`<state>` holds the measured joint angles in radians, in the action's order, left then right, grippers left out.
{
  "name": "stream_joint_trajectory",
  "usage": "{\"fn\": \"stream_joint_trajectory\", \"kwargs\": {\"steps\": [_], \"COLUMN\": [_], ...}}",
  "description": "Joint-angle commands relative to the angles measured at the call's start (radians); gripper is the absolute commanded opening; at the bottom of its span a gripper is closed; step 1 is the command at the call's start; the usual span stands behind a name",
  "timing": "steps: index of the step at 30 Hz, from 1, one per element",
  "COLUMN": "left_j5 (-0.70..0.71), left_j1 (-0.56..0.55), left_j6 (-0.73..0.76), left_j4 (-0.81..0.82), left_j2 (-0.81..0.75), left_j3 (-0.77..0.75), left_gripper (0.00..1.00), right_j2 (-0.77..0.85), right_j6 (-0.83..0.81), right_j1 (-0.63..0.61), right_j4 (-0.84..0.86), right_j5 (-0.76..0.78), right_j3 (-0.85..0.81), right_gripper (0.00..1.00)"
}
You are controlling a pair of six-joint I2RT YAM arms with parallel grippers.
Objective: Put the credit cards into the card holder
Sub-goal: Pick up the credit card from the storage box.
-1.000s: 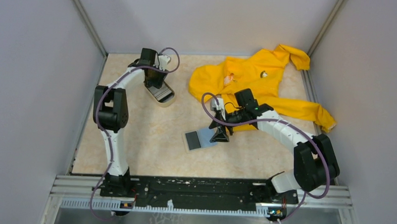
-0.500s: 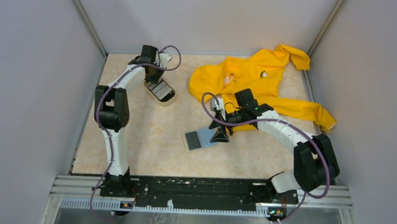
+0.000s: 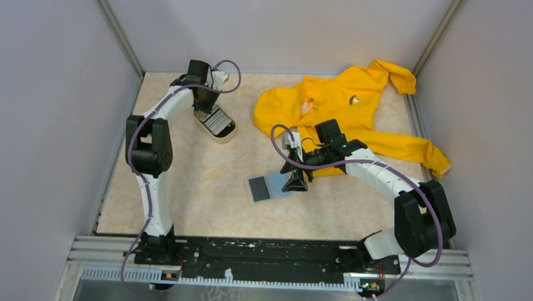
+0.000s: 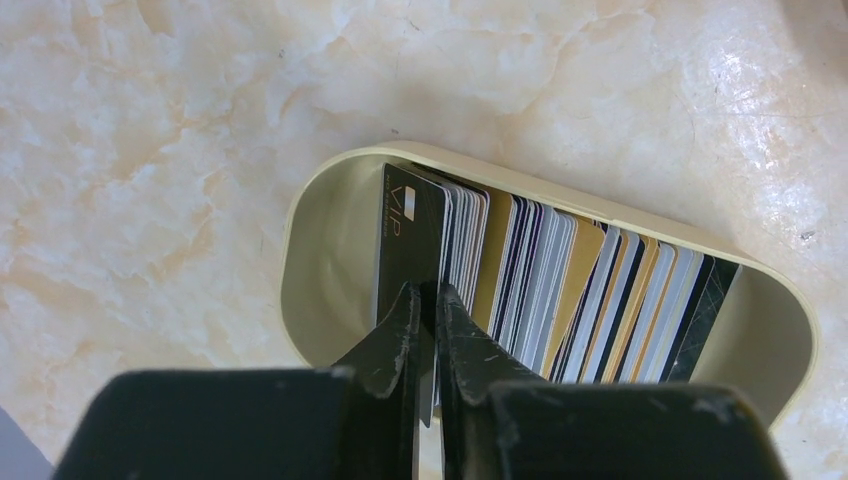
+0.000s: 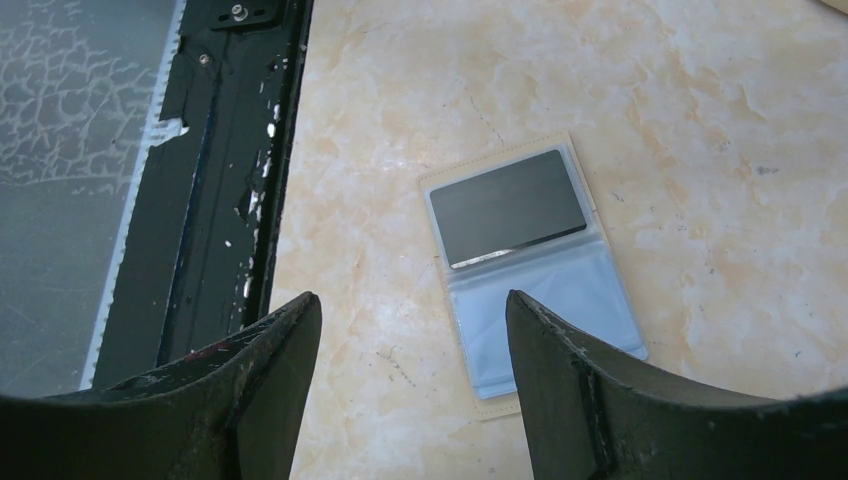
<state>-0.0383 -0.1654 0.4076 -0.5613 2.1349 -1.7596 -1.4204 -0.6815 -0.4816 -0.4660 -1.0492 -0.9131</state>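
Note:
An oval cream tin [image 4: 310,290] holds a row of upright cards. My left gripper [image 4: 425,292] is over its left end, shut on the edge of a dark card marked VIP [image 4: 405,225] that stands at the row's end. In the top view this gripper [image 3: 208,113] is at the tin [image 3: 218,127], far left. The card holder [image 5: 480,395] lies open and flat, with a dark grey card [image 5: 507,207] in one pocket and the other, light blue pocket empty. My right gripper [image 5: 410,300] is open and empty just above the holder [image 3: 267,187].
A crumpled yellow jacket [image 3: 340,103] lies at the back right, just behind my right arm. The black base rail [image 5: 215,150] runs along the near table edge. Grey walls close in the left, right and back sides.
My left gripper has closed on the dark card. The right arm and the card holder have not moved.

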Motion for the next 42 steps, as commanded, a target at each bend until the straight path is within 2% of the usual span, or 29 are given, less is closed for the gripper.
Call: {"fn": "stream_joint_trajectory", "kwargs": {"steps": [1, 12, 20, 26, 28, 31, 33, 34, 35, 36, 37, 39, 42], "left_j5": [-0.043, -0.052, -0.063, -0.062, -0.061, -0.054, -0.042, -0.038, -0.034, -0.031, -0.033, -0.033, -0.041], "left_j1": [0.001, 0.008, 0.009, 0.01, 0.01, 0.01, 0.01, 0.01, 0.01, 0.01, 0.01, 0.01, 0.016], "left_j6": [-0.024, -0.011, -0.022, -0.025, -0.026, -0.032, -0.034, -0.034, -0.031, -0.027, -0.022, -0.008, 0.014], "left_j4": [-0.099, -0.161, -0.176, -0.187, -0.19, -0.19, -0.184, -0.183, -0.179, -0.167, -0.156, -0.137, -0.159], "left_j2": [-0.012, 0.007, 0.02, 0.019, 0.022, 0.023, 0.02, 0.018, 0.013, 0.009, 0.005, 0.007, 0.052], "left_j3": [-0.034, -0.089, -0.099, -0.1, -0.1, -0.103, -0.104, -0.106, -0.104, -0.096, -0.088, -0.077, -0.11], "left_gripper": [0.11, 0.13, 0.18, 0.26, 0.23, 0.05, 0.03, 0.07, 0.2, 0.41, 0.53, 0.66, 0.73], "right_j2": [0.016, 0.014, 0.017, 0.019, 0.021, 0.021, 0.022, 0.022, 0.022, 0.022, 0.021, 0.02, 0.021], "right_j6": [-0.024, -0.023, -0.023, -0.024, -0.024, -0.024, -0.024, -0.024, -0.024, -0.024, -0.024, -0.026, -0.025], "right_j1": [0.003, 0.003, 0.003, 0.003, 0.003, 0.004, 0.003, 0.003, 0.004, 0.003, 0.003, 0.003, 0.003], "right_j4": [0.009, 0.009, 0.007, 0.006, 0.006, 0.005, 0.004, 0.004, 0.004, 0.004, 0.004, 0.004, 0.002], "right_j5": [-0.039, -0.041, -0.041, -0.041, -0.04, -0.041, -0.042, -0.042, -0.043, -0.044, -0.044, -0.042, -0.042], "right_j3": [-0.049, -0.051, -0.051, -0.05, -0.051, -0.051, -0.051, -0.052, -0.051, -0.051, -0.051, -0.051, -0.051], "right_gripper": [0.68, 0.68, 0.68, 0.68, 0.68, 0.68, 0.68, 0.68, 0.68, 0.68, 0.68, 0.68, 0.68]}}
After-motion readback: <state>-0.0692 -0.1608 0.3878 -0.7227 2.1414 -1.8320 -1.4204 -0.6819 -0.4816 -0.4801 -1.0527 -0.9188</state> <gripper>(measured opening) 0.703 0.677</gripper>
